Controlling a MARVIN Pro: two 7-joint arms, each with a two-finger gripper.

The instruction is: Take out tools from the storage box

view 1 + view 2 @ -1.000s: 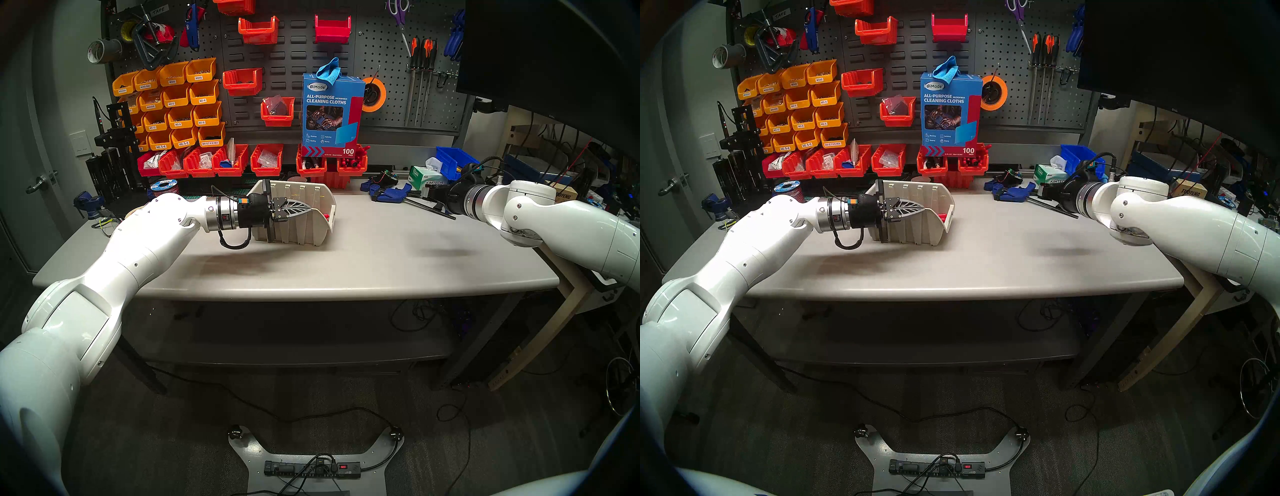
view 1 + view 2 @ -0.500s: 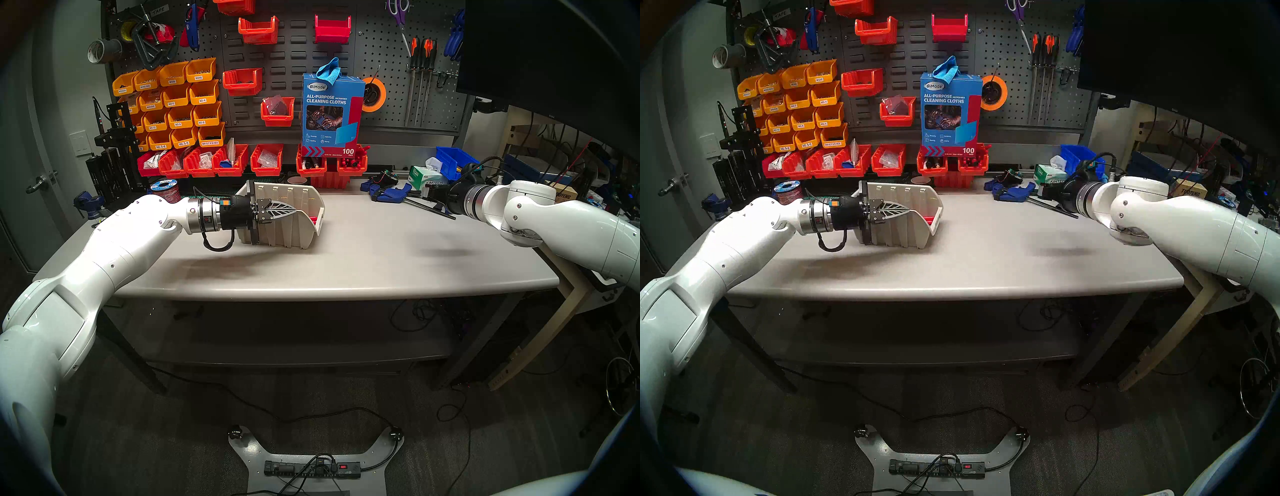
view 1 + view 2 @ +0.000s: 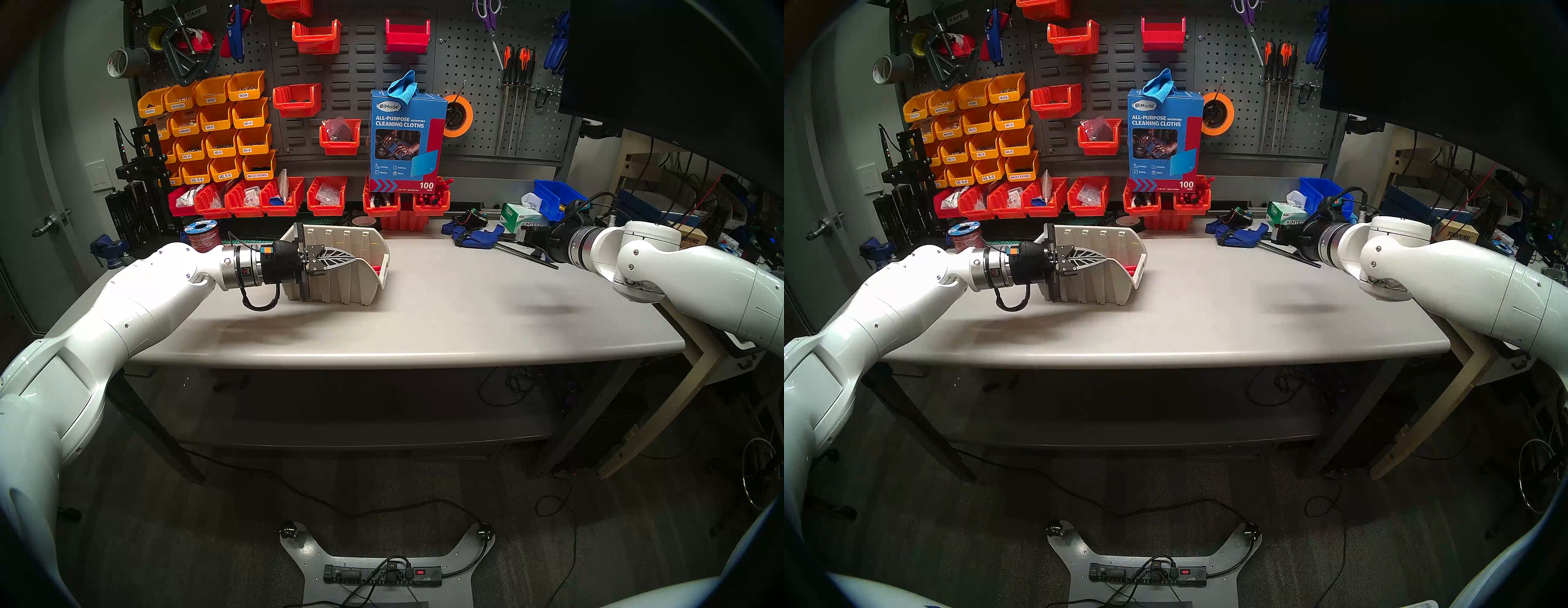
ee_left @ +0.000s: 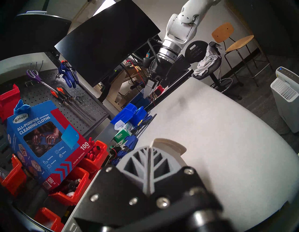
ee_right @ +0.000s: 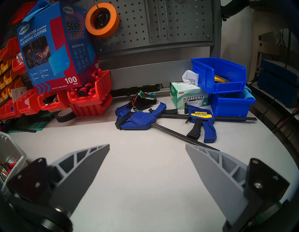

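Workshop bay, grey counter (image 3: pixel 424 322) set against a dark pegboard (image 3: pixel 471 72) hung with orange bins (image 3: pixel 212 127) and red bins (image 3: pixel 297 97). Item: storage box (image 3: pixel 352 280), beige-grey, ribbed sides, lying toward the counter's left rear, its low front lip facing right. Contents: red-handled pliers (image 3: pixel 376 268), only a strip of red showing behind the lip; in the right wrist view red handles and thin orange pieces lie in the box corner, too cropped to name further. Left gripper (image 3: pixel 354 260): held level, pointing right, jaws pressed together on the near side wall of the storage box, the wall's rim standing between the two fingers in the left wrist view. Right gripper (image 5: pixel 147 146): jaws spread wide, nothing between them, hovering above bare counter at the right rear. Near it: blue bar clamps (image 5: pixel 161 118), a tissue box (image 5: pixel 189 95), stacked blue bins (image 5: pixel 226 84), a small circuit board (image 5: pixel 145 98). Also present: a blue carton of cleaning cloths (image 3: pixel 405 140) atop red bins, an orange tape roll (image 3: pixel 460 114) on the pegboard.
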